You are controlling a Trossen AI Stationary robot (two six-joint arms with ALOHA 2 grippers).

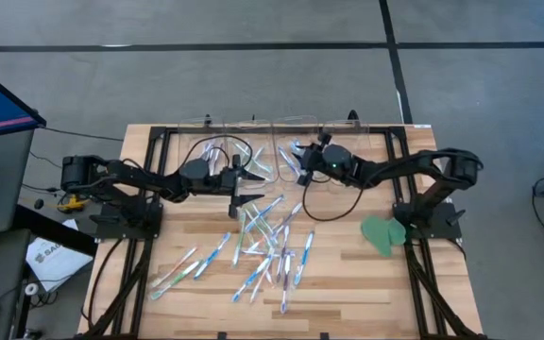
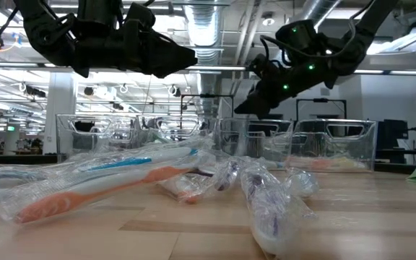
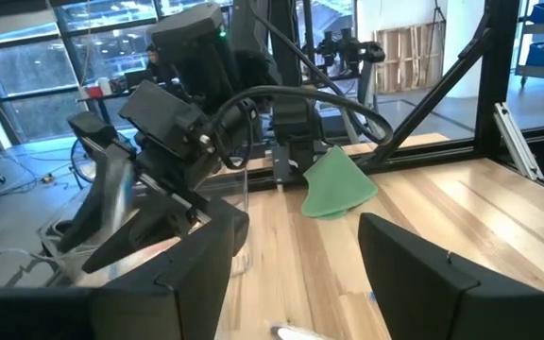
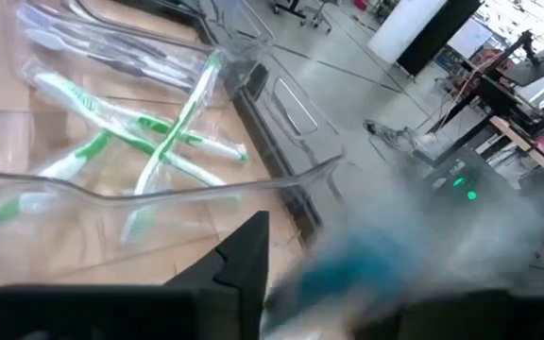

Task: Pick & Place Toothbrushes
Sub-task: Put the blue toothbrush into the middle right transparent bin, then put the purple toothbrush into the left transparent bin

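Surface: slatted wooden table (image 1: 348, 274) on a grey floor.
Toothbrushes: thin wrapped plastic toothbrushes (image 1: 267, 250) scattered mid-table; green ones (image 4: 149, 142) lie inside a clear plastic bin (image 4: 281, 179).
Right gripper (image 1: 302, 162): above the bins, releasing a blue-accented wrapped toothbrush (image 4: 348, 269).
Left gripper (image 1: 244, 186): fingers spread apart, empty, above the pile.

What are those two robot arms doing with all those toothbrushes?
They are sorting wrapped toothbrushes from a pile on the wooden table into clear bins at the back. The right claw hangs over a bin, releasing a blue toothbrush. The left claw is open, empty, above the pile's edge.
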